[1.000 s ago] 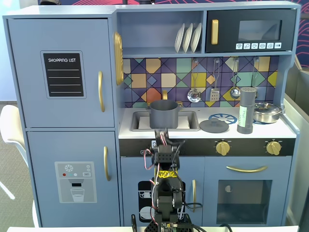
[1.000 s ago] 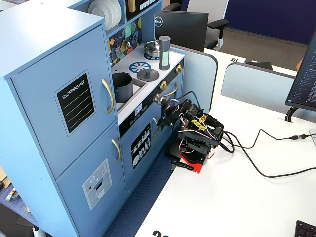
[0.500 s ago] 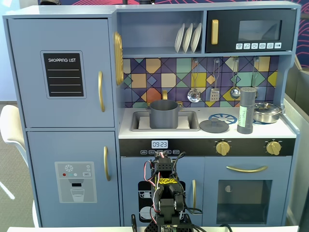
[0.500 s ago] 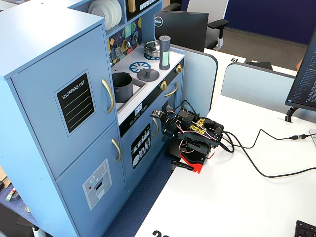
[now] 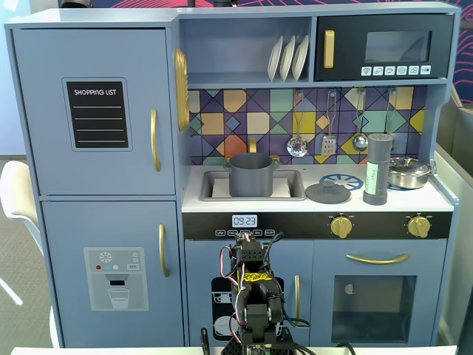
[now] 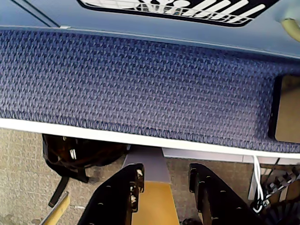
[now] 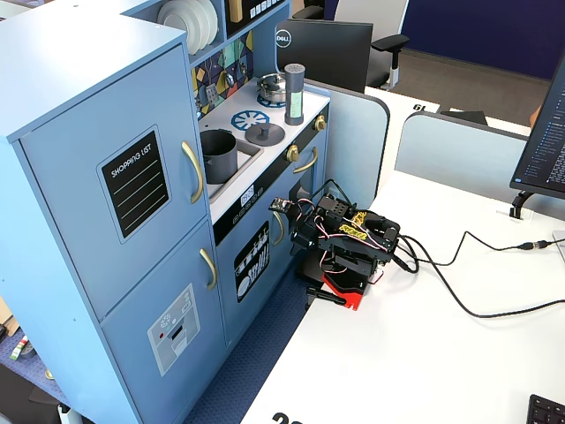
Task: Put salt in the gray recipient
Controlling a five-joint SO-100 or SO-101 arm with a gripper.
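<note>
Seeing my pincer (image 6: 164,187) released, jaws parted over floor, salt (image 5: 378,168) standing far above it on the counter, gray recipient (image 5: 250,174) in the sink, both untouched.

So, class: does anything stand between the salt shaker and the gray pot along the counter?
Yes: the flat gray lid lies on the counter between the salt shaker and the gray pot, which sits in the sink.

Toy kitchen with the arm folded low in front

The arm (image 5: 251,296) is sitting folded below the counter; its claw is hidden. Above it, the gray recipient (image 5: 251,174) is standing in the sink (image 5: 214,186). Up and to the right, the salt (image 5: 378,168) is standing upright between the flat lid (image 5: 328,193) and the steel pan (image 5: 409,172).
</note>
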